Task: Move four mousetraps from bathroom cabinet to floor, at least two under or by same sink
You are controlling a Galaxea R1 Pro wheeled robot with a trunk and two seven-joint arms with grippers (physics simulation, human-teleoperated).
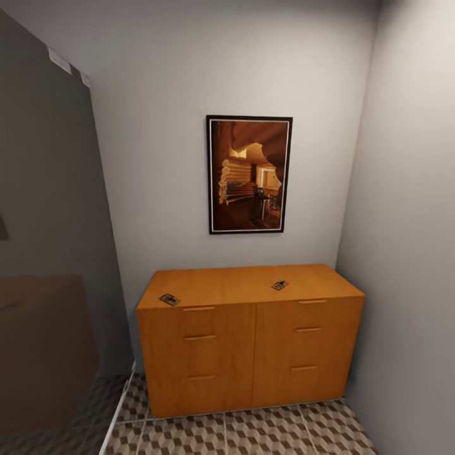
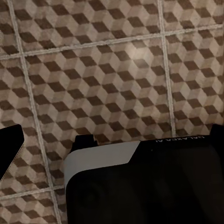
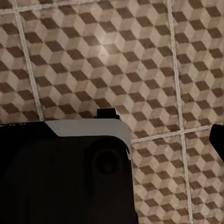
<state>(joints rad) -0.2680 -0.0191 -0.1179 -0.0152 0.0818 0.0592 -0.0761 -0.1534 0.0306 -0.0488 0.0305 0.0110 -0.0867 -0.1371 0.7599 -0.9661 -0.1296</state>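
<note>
The orange-brown cabinet (image 1: 253,354) stands against the back wall in a narrow alcove. Two mousetraps lie on its flat top, one near the front left corner (image 1: 169,299) and one towards the right (image 1: 280,285). Other mousetraps are out of view. Cube-patterned bathroom floor (image 1: 265,436) runs in front of the cabinet. The left gripper (image 2: 115,136) hangs over the floor tiles, its dark fingertips (image 2: 10,142) at the frame's edges, open and empty. The right gripper (image 3: 112,135) also hangs over tiles, one fingertip (image 3: 218,140) at the edge, wide apart and empty. The sink is out of view.
A framed picture (image 1: 249,174) hangs above the cabinet. A grey wall (image 1: 411,253) closes the right side. A dark panel (image 1: 44,253) with a blurred brown shape stands at the left. The robot's black and white base (image 2: 140,186) (image 3: 65,172) sits under both wrists.
</note>
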